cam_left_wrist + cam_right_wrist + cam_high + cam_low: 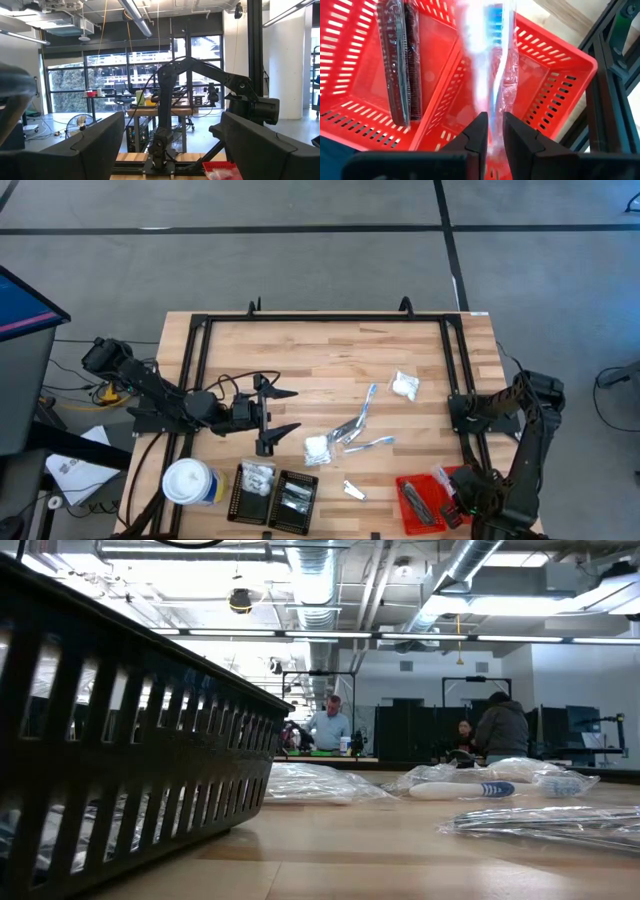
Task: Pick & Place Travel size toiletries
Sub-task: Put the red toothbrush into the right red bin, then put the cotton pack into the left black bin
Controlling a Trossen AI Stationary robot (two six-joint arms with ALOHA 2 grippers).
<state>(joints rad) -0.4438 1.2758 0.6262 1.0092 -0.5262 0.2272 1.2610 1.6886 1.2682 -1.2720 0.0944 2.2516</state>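
So the right gripper (491, 131) has a clear-wrapped blue stick (492, 60) pinched between its fingertips (476, 134), jaws only a sliver apart with the wrapper running up out of the gap. It hangs right over the red tray (555, 65), which sits directly beneath the gripper at the desk's near right corner. Off to one side of the gripper, in the tray's other compartment, a couple of dark grey bars (400, 55) lie flat in their own plastic.

The rest of the toiletries are well away from that gripper, out in the middle of the desk (330, 350): a white puffy packet (405, 386), another one (317, 449), a few wrapped sticks (358, 425) between them, and a small silvery sachet (354, 491) nearer the front edge.

The left gripper (275, 417) hovers over the desk's left side with its jaws spread wide and nothing in them. Just in front of it sit two black trays (275, 495) with packets inside, and beside those a white-topped canister (188, 481).
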